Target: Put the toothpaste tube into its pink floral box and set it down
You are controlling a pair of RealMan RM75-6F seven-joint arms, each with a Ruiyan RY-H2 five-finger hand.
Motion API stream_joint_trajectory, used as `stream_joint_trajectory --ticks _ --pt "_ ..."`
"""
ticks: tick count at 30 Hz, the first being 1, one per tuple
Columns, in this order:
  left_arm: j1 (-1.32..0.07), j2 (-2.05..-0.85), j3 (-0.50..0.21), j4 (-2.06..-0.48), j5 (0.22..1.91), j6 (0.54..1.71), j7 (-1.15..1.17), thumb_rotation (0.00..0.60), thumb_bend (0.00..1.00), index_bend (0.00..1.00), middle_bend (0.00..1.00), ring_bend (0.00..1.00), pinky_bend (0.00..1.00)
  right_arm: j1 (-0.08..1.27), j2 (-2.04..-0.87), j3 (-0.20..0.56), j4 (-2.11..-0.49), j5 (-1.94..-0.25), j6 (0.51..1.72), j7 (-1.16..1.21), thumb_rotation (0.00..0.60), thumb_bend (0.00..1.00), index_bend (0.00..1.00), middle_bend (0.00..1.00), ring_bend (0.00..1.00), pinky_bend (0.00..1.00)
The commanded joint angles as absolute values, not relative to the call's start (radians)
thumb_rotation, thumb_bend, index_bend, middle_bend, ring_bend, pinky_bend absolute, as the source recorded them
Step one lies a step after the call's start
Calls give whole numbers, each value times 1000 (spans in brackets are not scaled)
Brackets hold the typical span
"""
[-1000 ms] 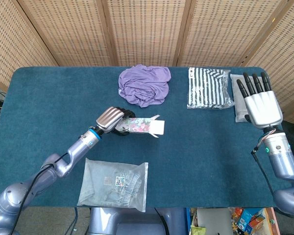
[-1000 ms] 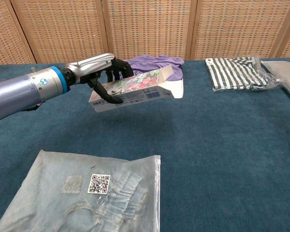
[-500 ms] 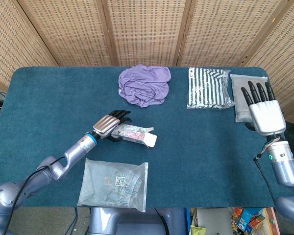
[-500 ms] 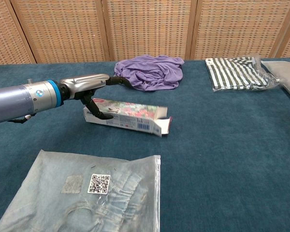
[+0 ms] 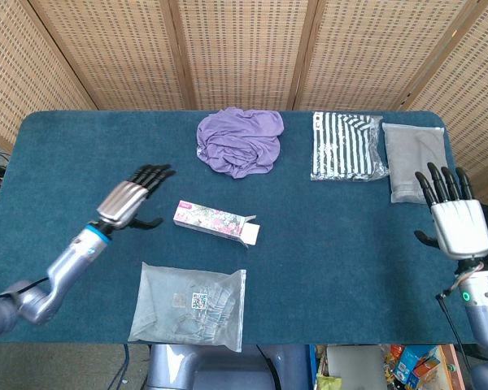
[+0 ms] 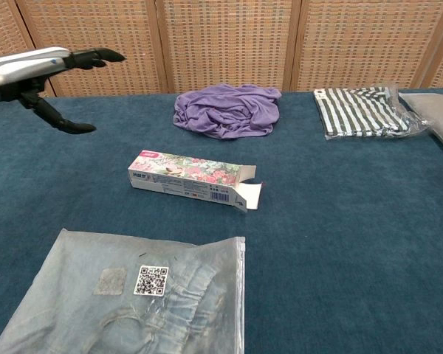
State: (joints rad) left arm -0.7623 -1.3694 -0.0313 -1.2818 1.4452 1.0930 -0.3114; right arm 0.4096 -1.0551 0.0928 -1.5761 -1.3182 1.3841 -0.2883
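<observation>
The pink floral box [image 5: 215,221] [image 6: 192,179] lies flat on the blue table, its end flap open toward the right. No toothpaste tube shows outside it; the inside is hidden. My left hand [image 5: 131,197] [image 6: 48,70] hovers to the left of the box, apart from it, fingers spread and empty. Over the right edge of the table my right hand [image 5: 453,215] is raised with fingers spread, holding nothing, far from the box.
A clear bag of folded denim [image 5: 190,306] [image 6: 125,295] lies at the front, below the box. A purple cloth [image 5: 239,141] sits at the back centre, a striped packaged garment [image 5: 345,146] and a grey packaged one [image 5: 413,158] at the back right.
My left hand lowered the box onto the table, let go of it and drew away to the left. My right hand moved back toward the front right.
</observation>
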Motion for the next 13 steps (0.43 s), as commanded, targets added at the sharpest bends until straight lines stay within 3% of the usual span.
stream_joint_trajectory --ticks 1,8,13 --pt "-567 -1213 -28 -1527 1332 1301 -68 600 228 0 0 0 0 352 -1083 58 -1569 -1385 1448 -235 600 0 0 0 0 0" --pt "-387 -1150 12 -1672 1281 1506 145 600 215 0 0 0 0 269 -1138 18 -1547 -1466 1545 -190 600 0 0 0 0 0" --pt "-311 -1127 35 -1746 1279 1562 172 600 215 0 0 0 0 234 -1166 2 -1528 -1504 1579 -165 600 0 0 0 0 0"
